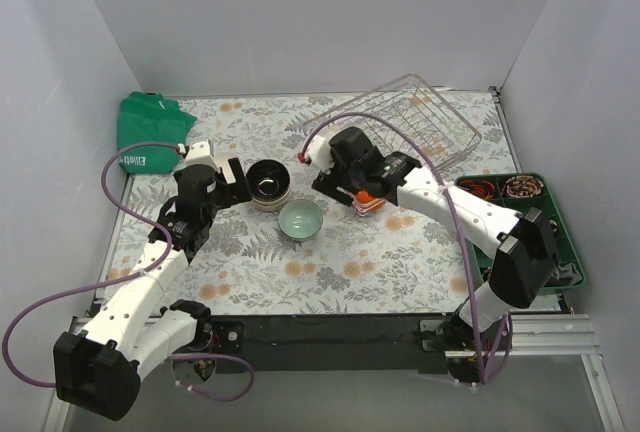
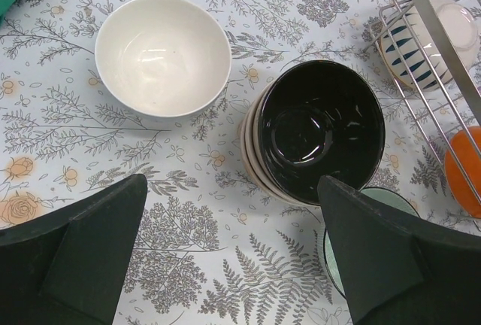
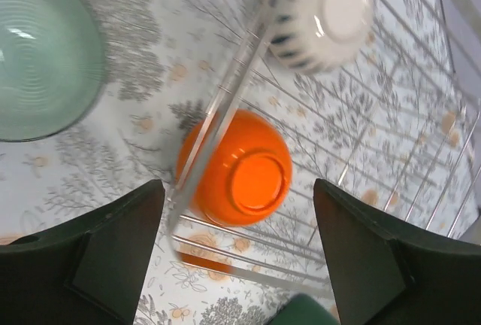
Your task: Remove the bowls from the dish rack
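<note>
The wire dish rack (image 1: 425, 122) stands at the back right, and its rim also shows in the right wrist view (image 3: 225, 107). An orange bowl (image 3: 239, 171) lies bottom-up at its near corner, with a white blue-patterned bowl (image 3: 319, 10) behind it. My right gripper (image 3: 240, 265) is open just above the orange bowl (image 1: 366, 197), touching nothing. A glossy black bowl (image 2: 319, 129) tops a stack of pale bowls on the table (image 1: 267, 184). A mint bowl (image 1: 300, 219) and a white bowl (image 2: 162, 54) stand beside the stack. My left gripper (image 2: 233, 250) is open and empty above the cloth, near the stack.
A dark green compartment tray (image 1: 525, 214) of trinkets is at the right edge, and a green cloth bag (image 1: 148, 132) is at the back left. White walls close in three sides. The floral cloth (image 1: 330, 272) covers the table.
</note>
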Motion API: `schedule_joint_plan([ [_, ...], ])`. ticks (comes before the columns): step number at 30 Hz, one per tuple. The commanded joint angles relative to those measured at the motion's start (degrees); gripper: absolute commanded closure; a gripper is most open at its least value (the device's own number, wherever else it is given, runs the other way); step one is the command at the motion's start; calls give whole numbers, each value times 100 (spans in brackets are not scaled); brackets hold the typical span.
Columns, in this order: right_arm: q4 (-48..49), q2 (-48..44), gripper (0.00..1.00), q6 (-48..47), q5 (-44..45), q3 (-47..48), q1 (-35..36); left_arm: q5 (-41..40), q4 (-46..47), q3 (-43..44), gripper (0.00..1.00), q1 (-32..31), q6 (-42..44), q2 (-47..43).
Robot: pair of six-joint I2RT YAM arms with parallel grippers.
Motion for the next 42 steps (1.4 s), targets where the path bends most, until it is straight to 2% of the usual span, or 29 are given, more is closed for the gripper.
schedule_joint_plan([
  [1, 111, -35, 12, 669, 6, 163, -685, 28, 89, -61, 2, -15, 36, -109],
  [7, 497, 237, 12, 1135, -275, 67, -1582, 107, 98, -88, 2, -15, 28, -109],
  [21, 700, 809, 12, 1285, -636, -153, -1970, 143, 89, -88, 2, -15, 54, -22],
  [29, 1209, 1283, 12, 1285, -688, 4, -2374, 125, 98, -96, 2, -15, 72, 75],
  [36, 1473, 1907, 12, 1206, -329, 611, -2673, 99, 98, -105, 2, -15, 80, 84],
  [42, 1833, 2092, 12, 1136, 181, 875, -2822, 108, 98, -105, 2, -15, 80, 84],
])
